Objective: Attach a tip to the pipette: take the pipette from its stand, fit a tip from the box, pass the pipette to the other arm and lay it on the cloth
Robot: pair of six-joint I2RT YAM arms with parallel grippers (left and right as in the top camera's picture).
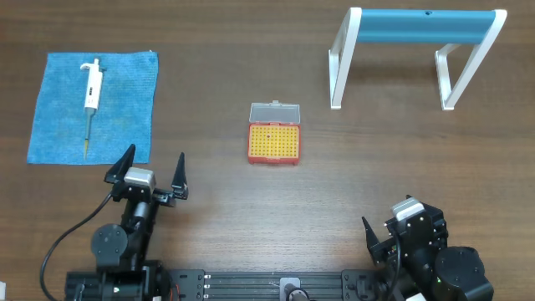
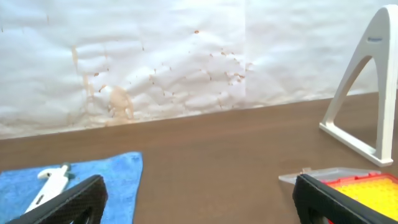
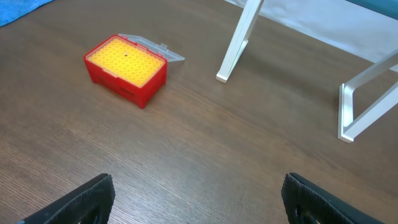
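Pipette (image 1: 90, 90), tip (image 1: 86, 148) fitted, lies on the cloth (image 1: 125, 100) at the tabletop's far-left corner, so I judge the task done: hence my left hand (image 1: 155, 159) and right hand (image 3: 199, 202), 2 wide-open empty hands, rest by the near edge.

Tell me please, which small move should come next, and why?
Likely no more handling; at most draw the left gripper back toward its base. The pipette already lies on the cloth with a yellow tip fitted, the stand is bare, and the right gripper, like the left, is open and empty.
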